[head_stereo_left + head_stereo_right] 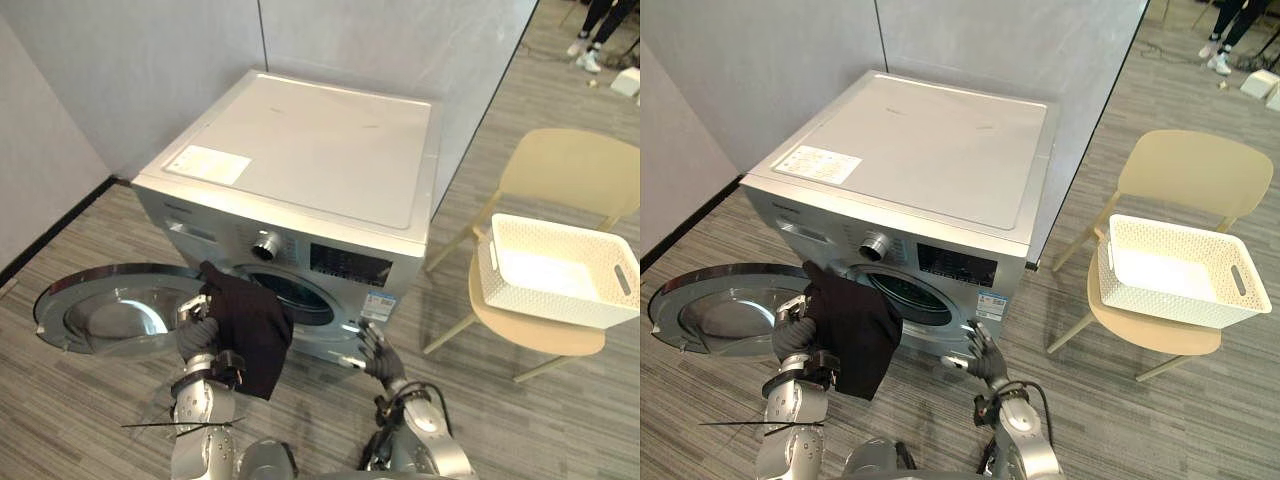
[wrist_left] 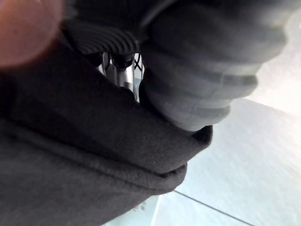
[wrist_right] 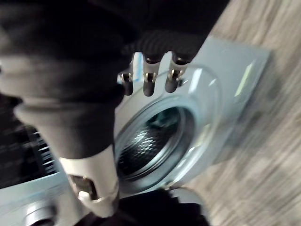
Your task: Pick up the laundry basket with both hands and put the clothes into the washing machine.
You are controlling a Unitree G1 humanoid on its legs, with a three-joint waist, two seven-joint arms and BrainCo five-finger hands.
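One washing machine (image 1: 320, 150) is standing against the grey wall, with its single round door (image 1: 110, 310) hanging open towards the robot's left. The drum opening (image 1: 305, 295) is showing dark behind it. On the front panel one dial (image 1: 267, 243) and one dark display (image 1: 350, 265) are sitting side by side above the opening. One white sticker (image 1: 208, 163) is lying on the lid at its front left corner.

One black garment (image 1: 250, 330) is hanging in front of the opening's left edge, covering part of it. The left hand (image 1: 192, 312) is holding it up. The cloth is bunched in the curled fingers and draping down to the hand's right side. In the left wrist view the same dark cloth is lying pressed against the hand's ribbed cover.

The right hand (image 1: 375, 352) is hovering low by the machine's front, just below and right of the opening. Its fingers (image 3: 148, 82) are reaching out straight and slightly apart, gripping nothing. Whether the tips are touching the panel cannot be told.

One white laundry basket (image 1: 550, 305) is resting on the seat of one pale yellow chair (image 1: 570, 165), well apart from the machine on the robot's right. Its white bottom is showing bare. Neither hand is touching it.

One person's legs and two shoes (image 1: 590, 50) are showing at the far right corner of the grey plank floor (image 1: 520, 430).
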